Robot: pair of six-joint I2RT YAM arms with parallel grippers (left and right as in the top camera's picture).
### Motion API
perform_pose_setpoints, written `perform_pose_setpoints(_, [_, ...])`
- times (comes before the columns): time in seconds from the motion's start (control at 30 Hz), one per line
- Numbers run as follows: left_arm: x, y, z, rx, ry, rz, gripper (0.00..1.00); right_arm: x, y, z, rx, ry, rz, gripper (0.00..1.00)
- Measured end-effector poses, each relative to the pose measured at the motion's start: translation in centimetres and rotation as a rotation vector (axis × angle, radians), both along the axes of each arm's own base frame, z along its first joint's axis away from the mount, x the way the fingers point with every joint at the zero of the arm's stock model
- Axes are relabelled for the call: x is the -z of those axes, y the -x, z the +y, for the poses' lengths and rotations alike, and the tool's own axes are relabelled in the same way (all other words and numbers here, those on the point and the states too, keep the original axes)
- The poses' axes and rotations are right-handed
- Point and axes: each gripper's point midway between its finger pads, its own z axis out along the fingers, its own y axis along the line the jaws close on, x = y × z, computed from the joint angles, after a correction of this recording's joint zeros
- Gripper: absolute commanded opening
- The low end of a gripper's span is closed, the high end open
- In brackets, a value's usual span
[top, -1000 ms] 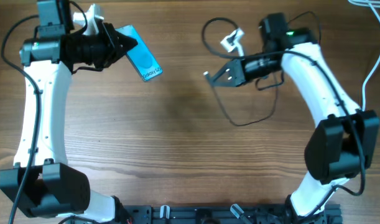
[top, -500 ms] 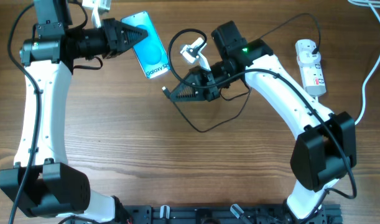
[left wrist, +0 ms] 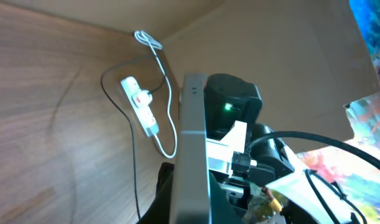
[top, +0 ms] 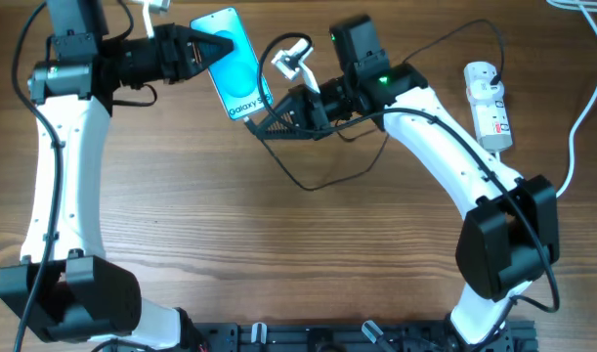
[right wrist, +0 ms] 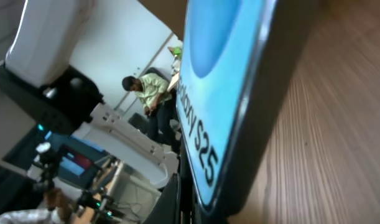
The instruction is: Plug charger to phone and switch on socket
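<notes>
My left gripper [top: 202, 49] is shut on the top end of the phone [top: 235, 65] and holds it above the table at the back left, its light blue screen up. The left wrist view shows the phone edge-on [left wrist: 193, 149]. My right gripper [top: 264, 119] is shut on the tip end of the charger [top: 318, 181], a thin black cable looping down over the table. It sits right at the phone's lower end. The phone's screen is close up in the right wrist view [right wrist: 221, 74]; the plug tip is hidden there. The socket [top: 488, 102] lies at the back right.
A thick white cord [top: 579, 108] runs from the socket along the right edge. A white camera mount sits on my right wrist. The left wrist view shows the socket [left wrist: 140, 107] and its cord [left wrist: 162, 93] beyond my right arm.
My right gripper has swung left across the table with the cable, up to the phone's lower end. My left gripper has brought the phone right and raised it.
</notes>
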Motion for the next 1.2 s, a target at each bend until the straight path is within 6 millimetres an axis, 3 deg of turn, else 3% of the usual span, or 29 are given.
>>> perform_pose_setpoints(0.2, [-0.4, -0.6, 1.1, -0.027, 0.007, -0.019, 0.04, 0.5, -0.7, 0.4, 0.048, 0.072, 0.075, 0.04])
perform_pose_setpoints(0.27, [-0.9, -1.2, 2.5, -0.065, 0.019, -0.025, 0.04, 2.3, -2.6, 0.7, 0.167, 0.174, 0.066, 0.05])
perform_pose_setpoints(0.37, [-1.2, -2.0, 7.4, -0.181, 0.044, 0.003, 0.04, 5.6, -7.2, -0.3, 0.424, 0.356, 0.000, 0.05])
perform_pose_setpoints(0.47, [-1.3, -2.0, 11.2, -0.265, 0.064, 0.027, 0.04, 7.8, -11.8, -4.5, 0.688, 0.561, -0.009, 0.05])
perform_pose_setpoints(0.5, [-1.2, -1.9, 12.3, -0.290, 0.071, 0.040, 0.04, 8.3, -13.2, -6.9, 0.785, 0.645, -0.002, 0.05])
perform_pose_setpoints(0.6, [-1.0, -1.7, 15.0, -0.358, 0.085, 0.071, 0.04, 9.0, -14.4, -15.1, 0.989, 0.922, 0.051, 0.05])
perform_pose_setpoints(0.63, [-0.9, -1.6, 15.6, -0.374, 0.088, 0.073, 0.04, 8.6, -14.0, -18.5, 1.060, 1.007, 0.069, 0.05])
perform_pose_setpoints(0.7, [-0.9, -1.5, 16.4, -0.392, 0.089, 0.074, 0.04, 6.8, -12.2, -22.1, 1.125, 1.077, 0.084, 0.05])
perform_pose_setpoints(0.73, [-0.9, -1.5, 16.6, -0.396, 0.090, 0.075, 0.04, 4.6, -10.9, -23.4, 1.165, 1.079, 0.063, 0.05])
perform_pose_setpoints(0.87, [-0.9, -1.5, 16.3, -0.391, 0.090, 0.077, 0.04, -4.6, -4.7, -24.6, 1.262, 0.946, -0.078, 0.05])
perform_pose_setpoints(0.93, [-0.8, -1.3, 16.0, -0.385, 0.098, 0.097, 0.04, -7.2, -1.4, -25.3, 1.293, 0.881, -0.125, 0.05])
perform_pose_setpoints(1.03, [-0.4, -1.0, 15.7, -0.378, 0.107, 0.129, 0.04, -7.0, 2.0, -24.2, 1.241, 0.771, -0.138, 0.05])
perform_pose_setpoints(1.17, [-0.4, -1.0, 14.9, -0.358, 0.108, 0.134, 0.04, -1.6, 1.5, -19.2, 1.033, 0.543, -0.120, 0.04])
perform_pose_setpoints(1.2, [-0.4, -1.0, 14.3, -0.344, 0.107, 0.136, 0.04, 0.9, 1.4, -17.5, 0.938, 0.477, -0.080, 0.05])
